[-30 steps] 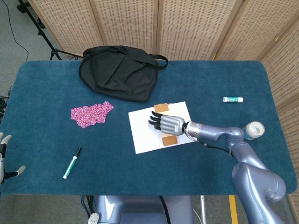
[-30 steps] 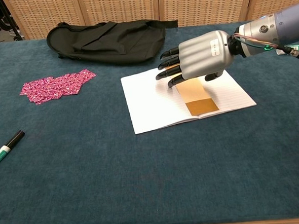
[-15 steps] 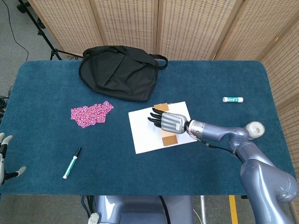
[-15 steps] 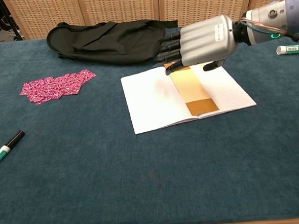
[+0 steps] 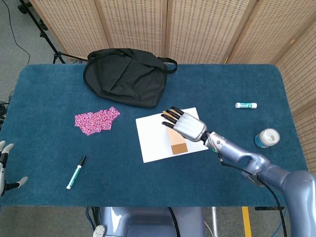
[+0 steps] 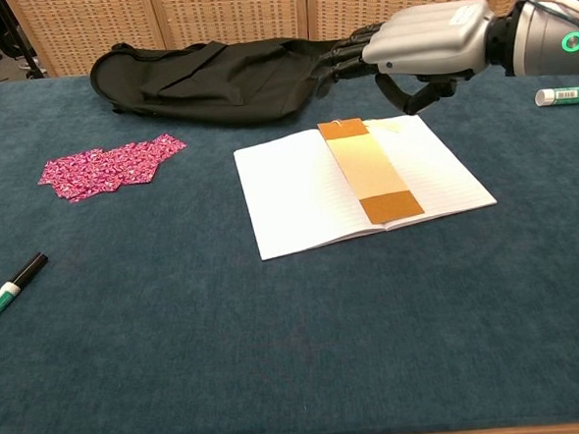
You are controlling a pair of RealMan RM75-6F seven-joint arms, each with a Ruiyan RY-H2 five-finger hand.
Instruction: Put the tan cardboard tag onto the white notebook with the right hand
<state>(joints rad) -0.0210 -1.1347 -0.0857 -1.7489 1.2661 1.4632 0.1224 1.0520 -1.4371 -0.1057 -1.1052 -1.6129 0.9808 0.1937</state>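
The tan cardboard tag [image 6: 368, 172] lies flat on the open white notebook [image 6: 298, 192], running along its middle; the head view shows only its near end [image 5: 177, 145] below the hand. My right hand [image 6: 415, 48] hovers above the notebook's far edge with its fingers spread, holding nothing; in the head view this right hand [image 5: 184, 123] covers part of the white notebook [image 5: 153, 138]. At the table's near left edge my left hand [image 5: 5, 165] is raised with its fingers apart and nothing in it.
A black bag [image 5: 126, 75] lies at the back behind the notebook. A pink patterned cloth [image 5: 96, 120] and a green marker [image 5: 75, 172] sit to the left. A glue stick [image 5: 245, 105] and a tape roll [image 5: 267, 137] are on the right.
My right hand has lifted off the tag and risen above the notebook, pulling back toward the far side. The tag stays flat on the page, now fully uncovered in the chest view.
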